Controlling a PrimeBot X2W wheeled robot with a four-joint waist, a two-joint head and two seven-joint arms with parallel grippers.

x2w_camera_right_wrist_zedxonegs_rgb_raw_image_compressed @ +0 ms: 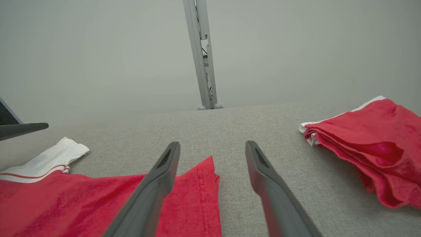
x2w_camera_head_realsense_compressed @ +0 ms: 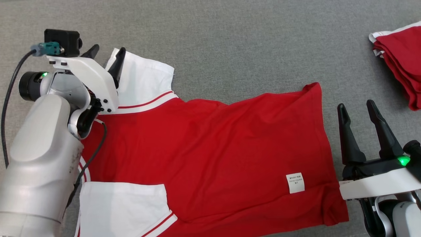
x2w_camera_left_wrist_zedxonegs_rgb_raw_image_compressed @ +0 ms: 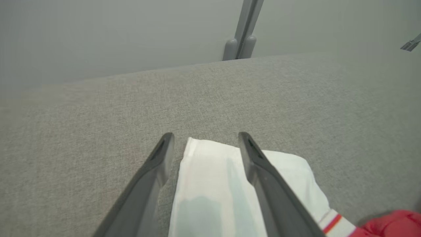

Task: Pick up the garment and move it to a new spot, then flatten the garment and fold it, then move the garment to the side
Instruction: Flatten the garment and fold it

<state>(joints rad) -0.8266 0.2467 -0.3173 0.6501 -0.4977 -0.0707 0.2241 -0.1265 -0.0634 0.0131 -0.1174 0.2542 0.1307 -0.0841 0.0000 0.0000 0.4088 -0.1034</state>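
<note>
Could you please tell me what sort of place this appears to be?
Probably a robot garment-folding test bench: a grey cloth-covered table, a red and white shirt spread on it, a stack of folded red garments nearby, and a metal post against a bare wall.

Grey fabric surface [x2w_camera_head_realsense_compressed: 230, 39]: 1 red-and-white garment [x2w_camera_head_realsense_compressed: 213, 148] spread flat, centre; folded red stack [x2w_camera_head_realsense_compressed: 401, 56] right edge, well apart.
</note>
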